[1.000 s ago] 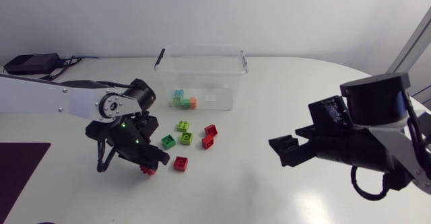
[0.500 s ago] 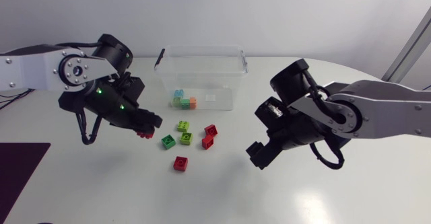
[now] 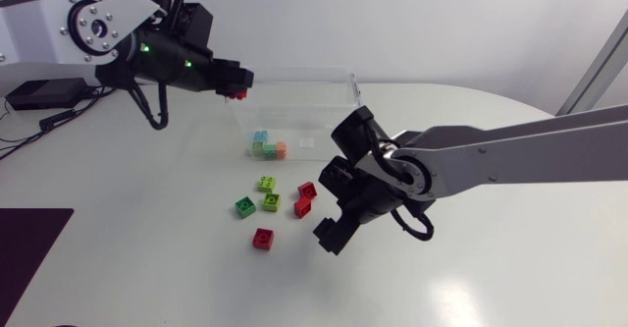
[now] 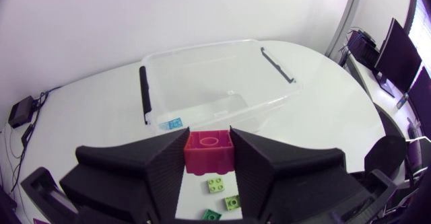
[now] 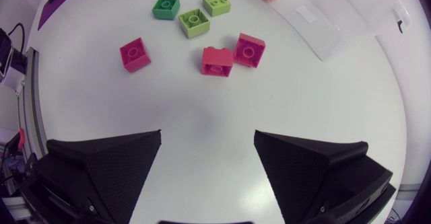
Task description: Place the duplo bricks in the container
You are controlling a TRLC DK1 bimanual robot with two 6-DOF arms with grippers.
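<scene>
Upper left of the frame in the head view, the left arm point(image 3: 78, 23) comes in from the side edge and stretches toward the middle. Its left hand point(image 3: 235, 81) hangs in the air over the left end of the container point(image 3: 294, 70). The left wrist view shows both fingers pressed against the sides of a magenta brick point(image 3: 238, 95), studs down, pinching it between them, with the open container lying ahead of and below the hand.

The container is a clear box in the upper middle of the frame, standing on the white tabletop point(image 3: 147, 268). Four small bricks sit together against its near wall: a light blue brick point(image 3: 260, 137), two green bricks point(image 3: 263, 150) and an orange brick point(image 3: 281, 149).

Just below the container, in the middle of the frame, six loose bricks lie on the tabletop. There is a lime brick point(image 3: 266, 184), a dark green brick point(image 3: 244, 206) beside a second lime brick point(image 3: 271, 201), a pair of red bricks point(image 3: 305, 197) touching each other, and a lone red brick point(image 3: 262, 238) nearest the lower edge.

Right of these, the right hand point(image 5: 207, 135) is low over the tabletop with its fingers spread wide and nothing between them; the loose bricks lie ahead of it. The right arm point(image 3: 510, 155) runs out to the right edge of the frame.
</scene>
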